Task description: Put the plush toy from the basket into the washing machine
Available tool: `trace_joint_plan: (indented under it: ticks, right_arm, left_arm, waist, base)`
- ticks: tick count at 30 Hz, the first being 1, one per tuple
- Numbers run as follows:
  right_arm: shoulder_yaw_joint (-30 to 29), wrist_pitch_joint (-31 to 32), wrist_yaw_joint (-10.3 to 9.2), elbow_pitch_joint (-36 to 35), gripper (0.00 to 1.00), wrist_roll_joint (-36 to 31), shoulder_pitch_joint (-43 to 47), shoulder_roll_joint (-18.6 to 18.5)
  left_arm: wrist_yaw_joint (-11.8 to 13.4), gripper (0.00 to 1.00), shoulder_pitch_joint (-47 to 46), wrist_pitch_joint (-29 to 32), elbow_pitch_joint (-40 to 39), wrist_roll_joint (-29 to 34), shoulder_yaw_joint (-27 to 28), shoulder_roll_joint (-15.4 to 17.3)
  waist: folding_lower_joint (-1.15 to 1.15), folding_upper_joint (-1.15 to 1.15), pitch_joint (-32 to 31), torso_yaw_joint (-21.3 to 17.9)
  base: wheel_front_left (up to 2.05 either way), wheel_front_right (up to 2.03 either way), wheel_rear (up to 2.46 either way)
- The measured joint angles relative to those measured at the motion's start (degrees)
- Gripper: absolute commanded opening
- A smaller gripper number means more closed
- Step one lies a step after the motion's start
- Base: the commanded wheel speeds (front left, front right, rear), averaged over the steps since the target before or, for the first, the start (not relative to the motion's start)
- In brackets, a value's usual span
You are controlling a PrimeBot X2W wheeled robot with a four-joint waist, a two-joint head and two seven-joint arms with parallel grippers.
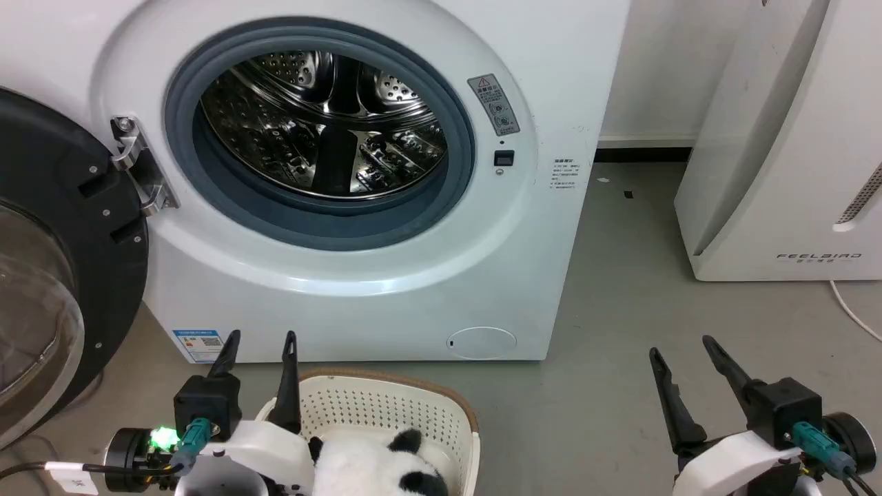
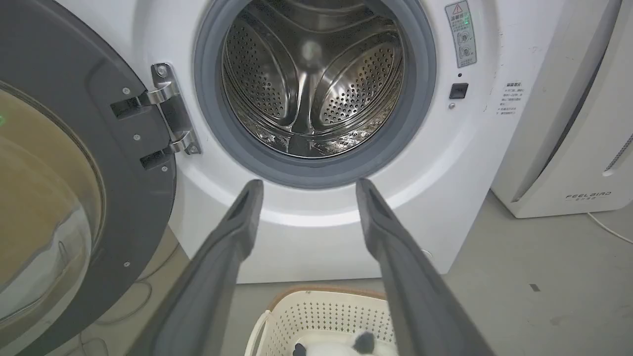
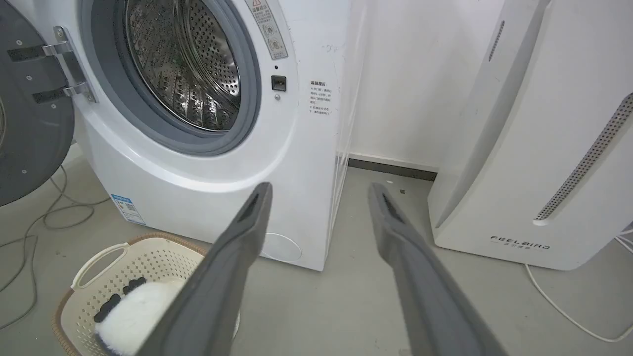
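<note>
The black-and-white panda plush toy [image 1: 375, 465] lies in the cream basket [image 1: 413, 403] on the floor before the washing machine [image 1: 386, 289]. The washer's door [image 1: 48, 262] hangs wide open to the left, baring the steel drum [image 1: 324, 124]. My left gripper [image 1: 262, 341] is open above the basket's left end, nothing between its fingers. My right gripper [image 1: 682, 348] is open over bare floor to the right of the basket. The left wrist view shows the toy [image 2: 336, 346] low in the basket [image 2: 321, 311]. From the right wrist, toy [image 3: 133, 316] and basket [image 3: 99, 257] sit at lower left.
A white FEELBIRD appliance [image 1: 792, 151] stands to the right of the washer, a white cable [image 1: 854, 310] trailing from it. Grey cables [image 3: 44, 217] lie on the floor under the open door. Grey floor [image 1: 613, 386] separates washer and appliance.
</note>
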Motion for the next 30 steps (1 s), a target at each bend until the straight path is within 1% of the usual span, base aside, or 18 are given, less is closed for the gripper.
trace_joint_plan:
  ticks: [16,26,30]
  right_arm:
    - [-0.4,-1.5,0.0,-0.1,1.0,0.6,0.0,0.0]
    - [-0.4,-2.6,0.0,-0.7,1.0,1.2,0.0,0.0]
    - [-0.3,-3.2,0.0,-1.2,1.0,1.6,0.0,0.0]
  left_arm:
    - [0.0,1.0,0.0,-1.6,0.6,-0.6,-1.0,0.0]
    - [0.0,1.0,-0.1,-2.7,3.8,-1.1,-1.8,0.0]
    - [-0.5,1.0,-0.8,-3.2,6.3,-1.3,-2.2,0.1]
  waist:
    - [0.0,0.0,0.8,-0.3]
    - [0.0,0.0,2.8,-0.7]
    - [0.0,0.0,4.2,-1.0]
  base:
    - [0.0,0.0,0.0]
    - [0.0,0.0,0.0]
    - [0.0,0.0,0.0]
